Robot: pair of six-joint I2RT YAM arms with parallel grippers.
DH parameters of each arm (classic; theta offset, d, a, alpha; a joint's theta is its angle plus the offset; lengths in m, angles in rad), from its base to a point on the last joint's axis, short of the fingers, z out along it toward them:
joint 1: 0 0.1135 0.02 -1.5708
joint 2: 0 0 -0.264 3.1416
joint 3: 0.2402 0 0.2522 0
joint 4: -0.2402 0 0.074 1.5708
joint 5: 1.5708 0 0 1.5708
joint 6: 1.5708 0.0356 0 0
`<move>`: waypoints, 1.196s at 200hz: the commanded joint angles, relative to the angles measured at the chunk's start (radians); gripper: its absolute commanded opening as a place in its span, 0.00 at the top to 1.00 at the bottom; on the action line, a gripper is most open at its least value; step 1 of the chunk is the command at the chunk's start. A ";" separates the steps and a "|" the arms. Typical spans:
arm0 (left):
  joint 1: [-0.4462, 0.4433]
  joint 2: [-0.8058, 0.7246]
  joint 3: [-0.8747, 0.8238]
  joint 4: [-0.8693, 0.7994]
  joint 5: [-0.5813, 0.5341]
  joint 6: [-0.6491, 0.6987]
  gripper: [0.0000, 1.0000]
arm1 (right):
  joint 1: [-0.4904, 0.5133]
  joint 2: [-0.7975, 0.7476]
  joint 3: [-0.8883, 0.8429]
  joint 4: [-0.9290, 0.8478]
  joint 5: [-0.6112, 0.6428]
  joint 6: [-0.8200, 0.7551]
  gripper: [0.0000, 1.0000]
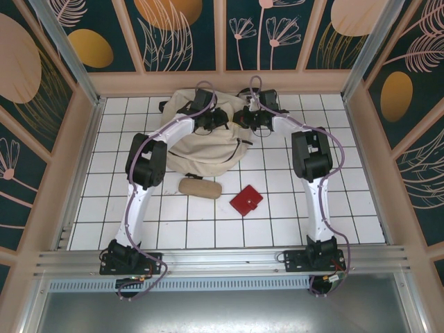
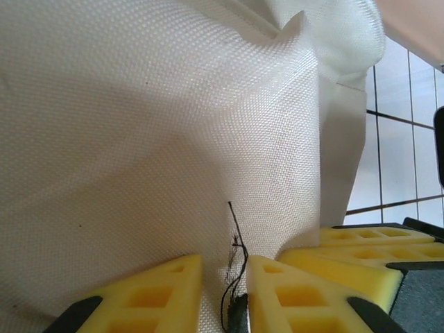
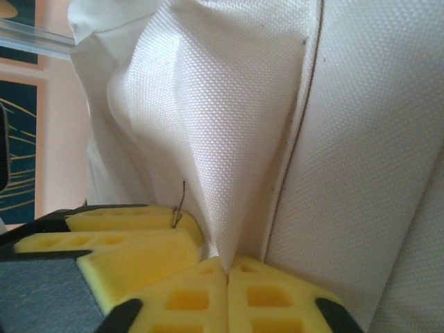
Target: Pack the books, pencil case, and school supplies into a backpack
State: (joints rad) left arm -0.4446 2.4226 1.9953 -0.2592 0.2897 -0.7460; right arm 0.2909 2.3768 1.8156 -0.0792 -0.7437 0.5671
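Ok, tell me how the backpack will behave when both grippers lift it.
Probably floppy: the backpack lies slumped, and its cloth creases into folds where the right gripper pinches it. Likely to sag between the grips rather than hold shape. The coarse weave at the left gripper suggests little slipping.

The backpack (image 1: 201,149) is cream-beige in a fine woven texture, with dark zip lines. The pencil case (image 1: 200,186) is tan-brown, and the school supplies (image 1: 246,200) case is bright red. My left gripper (image 2: 223,277) and right gripper (image 3: 227,277) have yellow foam pads edged in black. The worktop (image 1: 277,222) is white tile with a dark grid. The walls (image 1: 180,35) are deep teal with peach and ochre plant motifs.
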 commanded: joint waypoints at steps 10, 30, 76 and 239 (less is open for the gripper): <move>0.004 -0.025 -0.080 0.033 0.065 -0.020 0.82 | 0.005 -0.037 -0.034 0.087 -0.055 0.037 1.00; 0.011 -0.048 -0.118 0.095 0.105 -0.034 0.83 | 0.004 -0.038 -0.036 0.088 -0.065 0.038 1.00; 0.014 -0.052 -0.130 0.136 0.182 -0.064 0.78 | 0.006 -0.042 -0.039 0.091 -0.074 0.045 1.00; 0.079 -0.430 -0.468 0.096 -0.343 0.125 1.00 | 0.003 -0.227 -0.201 -0.091 0.246 -0.133 1.00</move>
State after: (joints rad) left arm -0.4183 2.0712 1.5894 -0.1459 0.1078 -0.6754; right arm 0.3050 2.2097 1.6524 -0.1047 -0.5915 0.4877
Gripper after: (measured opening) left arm 0.049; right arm 0.051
